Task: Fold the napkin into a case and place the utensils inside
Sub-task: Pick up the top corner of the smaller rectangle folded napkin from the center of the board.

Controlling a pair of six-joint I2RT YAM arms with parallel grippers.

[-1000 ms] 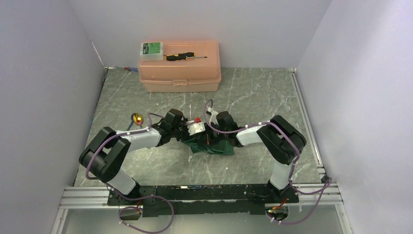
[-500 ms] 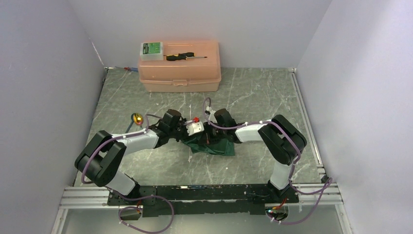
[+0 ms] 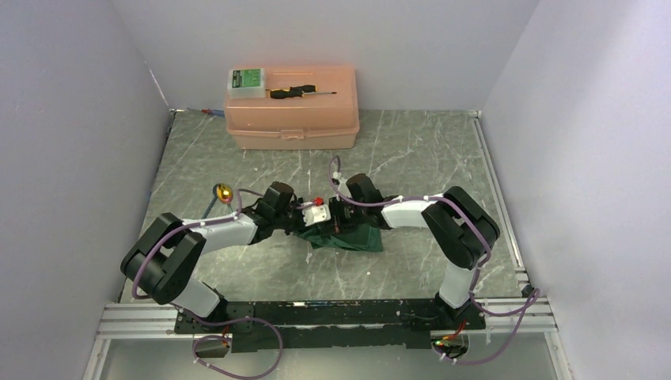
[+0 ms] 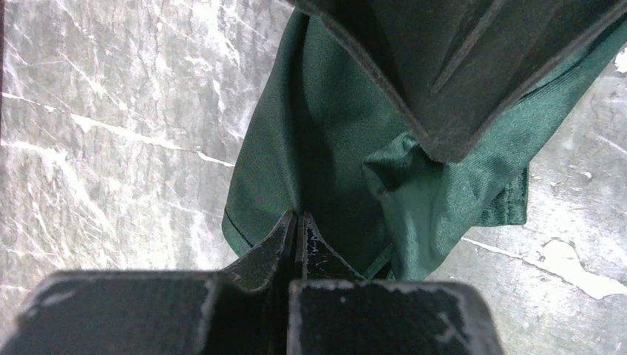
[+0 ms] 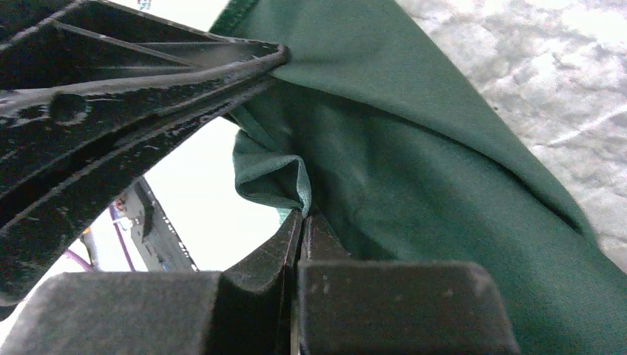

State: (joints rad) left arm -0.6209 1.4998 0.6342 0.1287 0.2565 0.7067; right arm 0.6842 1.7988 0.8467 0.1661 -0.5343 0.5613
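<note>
The left fingers (image 4: 262,255) and right fingers (image 5: 277,251) are pinching tight on the napkin (image 3: 346,237), folding unfinished; the gold utensil (image 3: 224,191) is lying outside.

Spotted mid-table: napkin (image 3: 346,237), dark green and plain, bunched into loose folds, top edge raised, one hemmed corner curled over, rest draped down. Spotted well apart, between 9 and 10 o'clock from it: utensil (image 3: 224,191) with a shiny gold rounded head.
</note>
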